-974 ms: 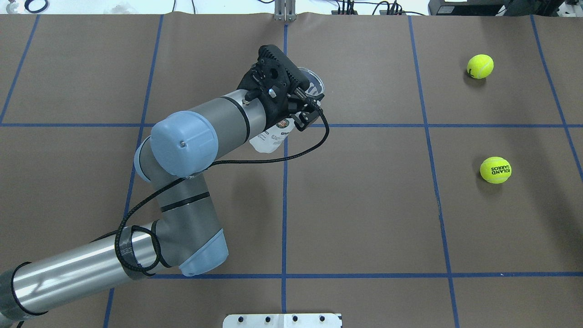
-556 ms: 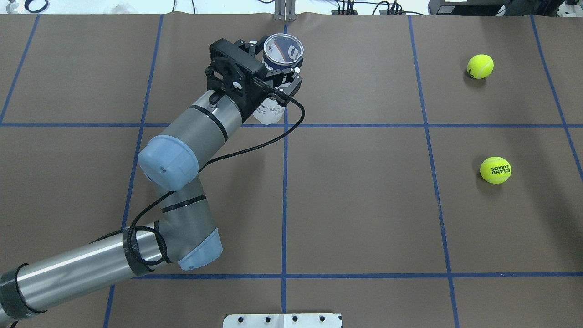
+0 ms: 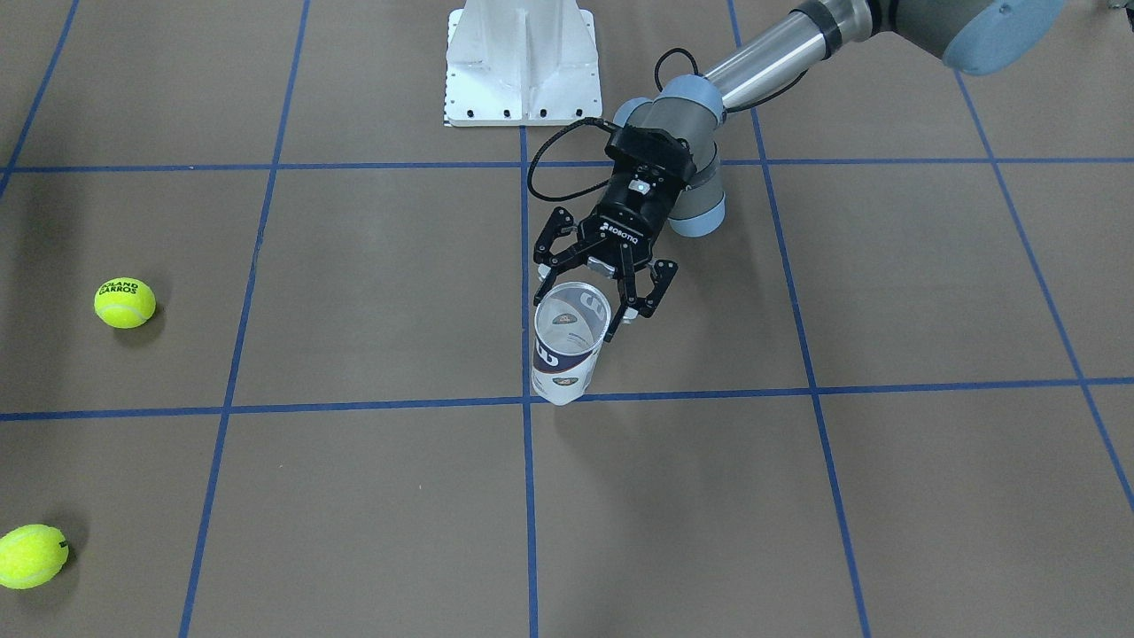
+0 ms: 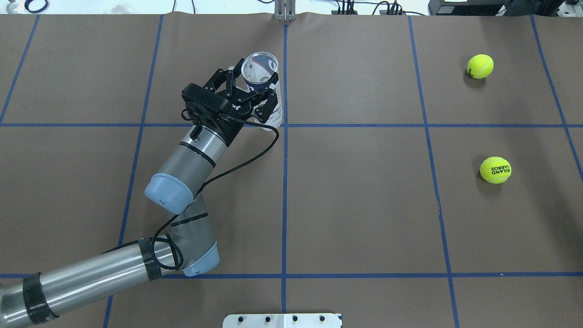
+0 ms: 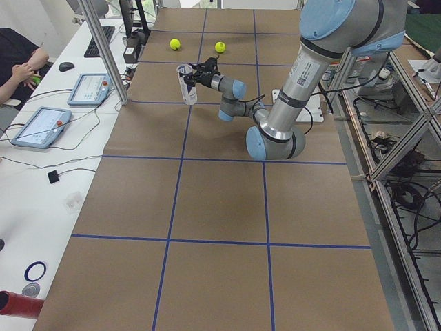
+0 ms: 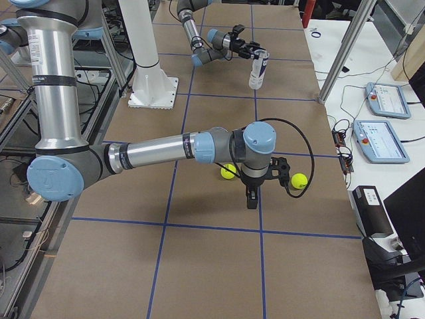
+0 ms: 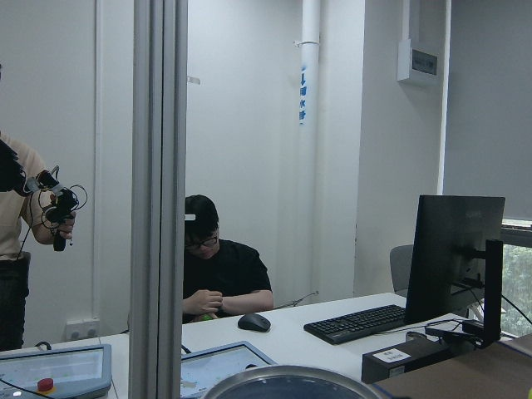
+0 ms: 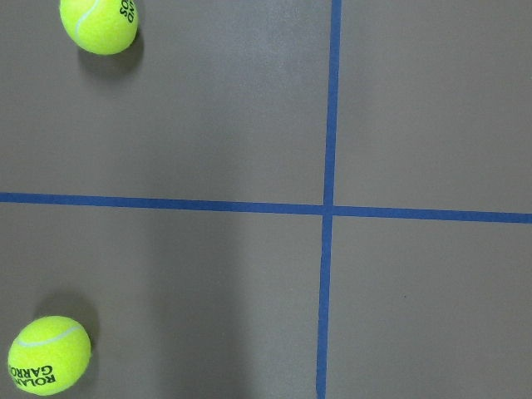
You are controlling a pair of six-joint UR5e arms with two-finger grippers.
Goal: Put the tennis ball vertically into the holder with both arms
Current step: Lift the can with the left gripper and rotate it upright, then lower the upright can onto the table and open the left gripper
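Observation:
The holder (image 3: 565, 350) is a clear tube with a white and navy label. It is held upright, mouth up, above the table, and also shows in the overhead view (image 4: 268, 98). My left gripper (image 3: 585, 297) reaches in from the side and is shut on the holder near its rim, one finger on each side. The holder's rim (image 7: 291, 386) shows at the bottom of the left wrist view. Two yellow tennis balls (image 4: 480, 66) (image 4: 495, 170) lie on the table's right side. My right gripper (image 6: 250, 196) hangs over the table between them; it is open.
The table is covered in brown paper with blue tape lines (image 4: 284, 191). The white pedestal base (image 3: 523, 62) stands at the robot's side. The right wrist view shows both balls (image 8: 100, 23) (image 8: 48, 355) on the table below. Operators are beyond the far table edge (image 7: 218, 270).
My left arm has swung its wrist round and drawn back to the left, turning the holder from tilted under the gripper to upright with its mouth up. The balls have not moved.

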